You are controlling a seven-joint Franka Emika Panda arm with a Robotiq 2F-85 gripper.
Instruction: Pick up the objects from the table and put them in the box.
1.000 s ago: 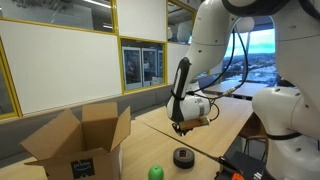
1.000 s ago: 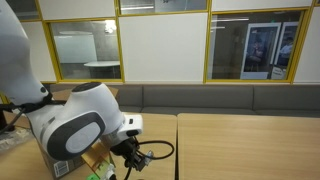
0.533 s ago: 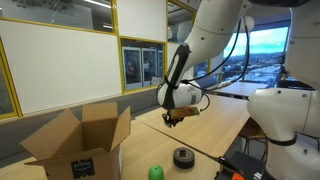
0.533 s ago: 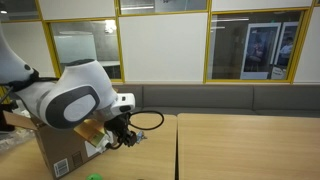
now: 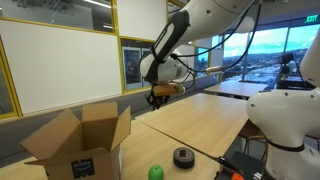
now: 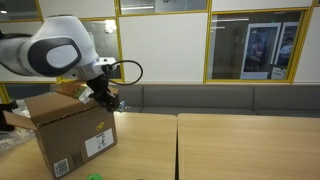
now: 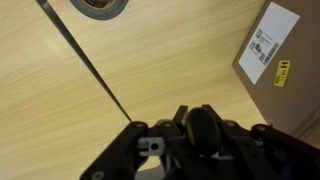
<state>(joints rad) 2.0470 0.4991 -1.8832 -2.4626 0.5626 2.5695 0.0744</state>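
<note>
A white robot arm (image 5: pixel 170 35) hangs its black gripper (image 5: pixel 158 98) above a light wooden table (image 5: pixel 190 120), near centre frame in an exterior view, with an open brown cardboard box (image 5: pixel 75 150) standing at lower left, flaps raised. In the wrist view the gripper (image 7: pixel 203 128) enters from the bottom edge, its fingers pinched on a small dark rounded object (image 7: pixel 203 120); what that object is cannot be made out, and in both exterior views it is too small to see. From the opposite side, the gripper (image 6: pixel 106 98) hangs just beside the upper right edge of the box (image 6: pixel 70 135), though whether it is over the opening cannot be told. Two items lie on the table at the lower middle of an exterior view: a black roll of tape (image 5: pixel 183 156) and, nearer the box, a green ball (image 5: pixel 155 172) cut off by the bottom edge. The wrist view catches only part of the roll (image 7: pixel 100 7) at the top of the frame and one corner of the box (image 7: pixel 305 50) at upper right, bearing a white barcode label (image 7: pixel 268 38). A dark seam (image 7: pixel 95 70) runs diagonally across the tabletop.
</note>
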